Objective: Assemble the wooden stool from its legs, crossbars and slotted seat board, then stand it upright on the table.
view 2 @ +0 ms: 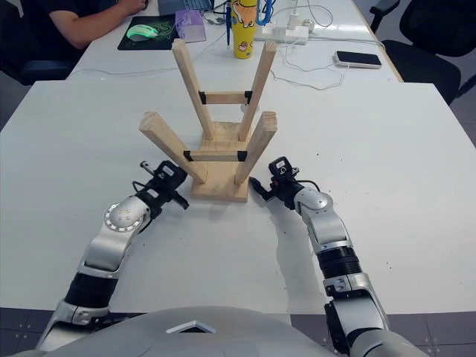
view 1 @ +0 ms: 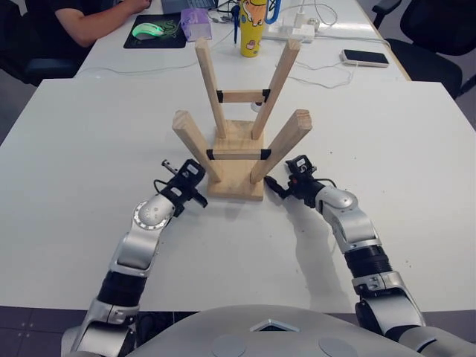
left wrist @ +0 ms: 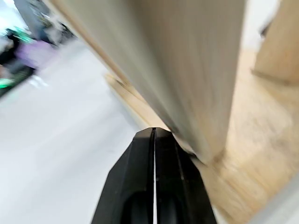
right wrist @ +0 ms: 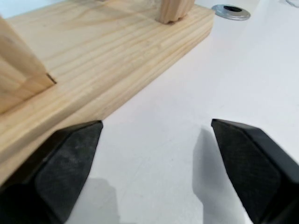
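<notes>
Stool (view 1: 236,160) assembled, inverted, seat (right wrist: 93,51) flat on tabletop (view 1: 416,186). Left gripper (left wrist: 154,133) clenched, empty, beside leg (left wrist: 187,60) base. Right gripper (right wrist: 156,128) released at seat edge, likely readying flip.

Both arms forward (elbows low); left end effector (left wrist: 154,135) pinched closed — right end effector (right wrist: 156,128) spread wide.
</notes>
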You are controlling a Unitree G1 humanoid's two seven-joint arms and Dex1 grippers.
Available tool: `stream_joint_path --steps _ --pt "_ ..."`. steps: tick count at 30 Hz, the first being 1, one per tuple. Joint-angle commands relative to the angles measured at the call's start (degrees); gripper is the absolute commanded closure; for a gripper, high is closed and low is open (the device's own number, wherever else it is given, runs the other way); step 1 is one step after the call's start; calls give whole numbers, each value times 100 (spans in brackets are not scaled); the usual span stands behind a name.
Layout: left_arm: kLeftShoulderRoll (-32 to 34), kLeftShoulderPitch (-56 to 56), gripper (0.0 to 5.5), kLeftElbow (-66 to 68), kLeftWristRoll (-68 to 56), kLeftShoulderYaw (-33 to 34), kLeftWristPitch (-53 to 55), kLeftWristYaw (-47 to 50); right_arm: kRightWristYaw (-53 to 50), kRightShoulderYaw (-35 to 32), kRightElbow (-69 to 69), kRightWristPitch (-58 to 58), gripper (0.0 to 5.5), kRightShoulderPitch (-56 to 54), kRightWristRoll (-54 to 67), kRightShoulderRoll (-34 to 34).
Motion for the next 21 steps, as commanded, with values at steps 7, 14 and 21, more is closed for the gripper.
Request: stream_joint_path --steps 7,14,21 --pt "125 2407 550 -1594 -693 113 -1140 -241 -15 -659 -855 37 216 968 500 -75" --pt "-88 1211 550 -1199 -1035 -558 -926 -823 109 -953 -678 -412 333 1038 557 -132" --pt "-465 218 550 -156 -772 -1107 352 -709 280 -891 -528 -450 431 676 579 -109"
